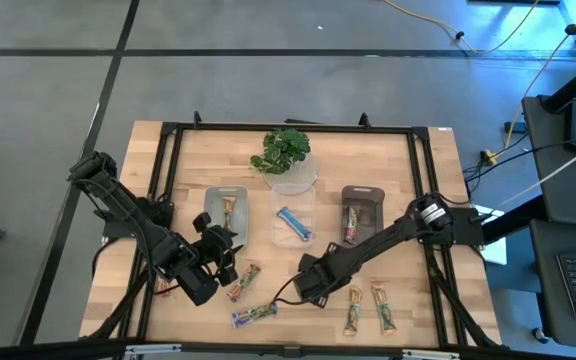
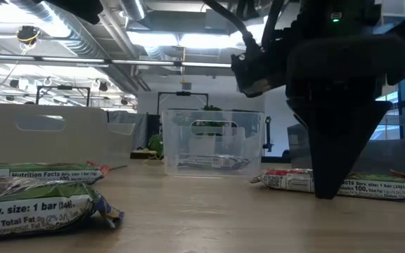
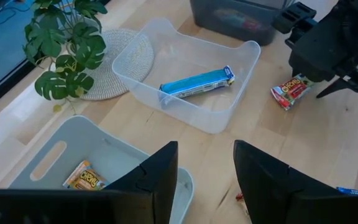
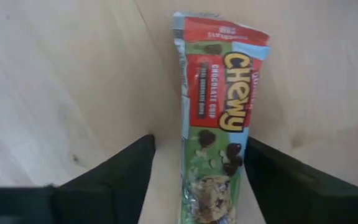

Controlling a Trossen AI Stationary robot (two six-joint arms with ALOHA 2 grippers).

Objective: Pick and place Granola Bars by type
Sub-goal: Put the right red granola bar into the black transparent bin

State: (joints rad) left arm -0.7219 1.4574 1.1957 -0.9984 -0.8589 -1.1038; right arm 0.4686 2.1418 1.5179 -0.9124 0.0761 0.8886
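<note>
Straddling a red-green Chewy bar (image 4: 219,130) with the right gripper (image 4: 194,171), fingers apart on either side, nothing clamped yet. Hanging half-open and empty near the front, left gripper (image 3: 205,180). Sitting sorted already, blue bar (image 3: 197,83) in the clear bin (image 3: 143,46); several bars waiting on the table (image 1: 438,290).

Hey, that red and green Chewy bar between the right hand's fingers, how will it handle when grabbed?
The Chewy bar probably slides easily: its wrapper looks glossy. It lies flat, so rolling seems unlikely. Crimped ends suggest they may flop.
</note>
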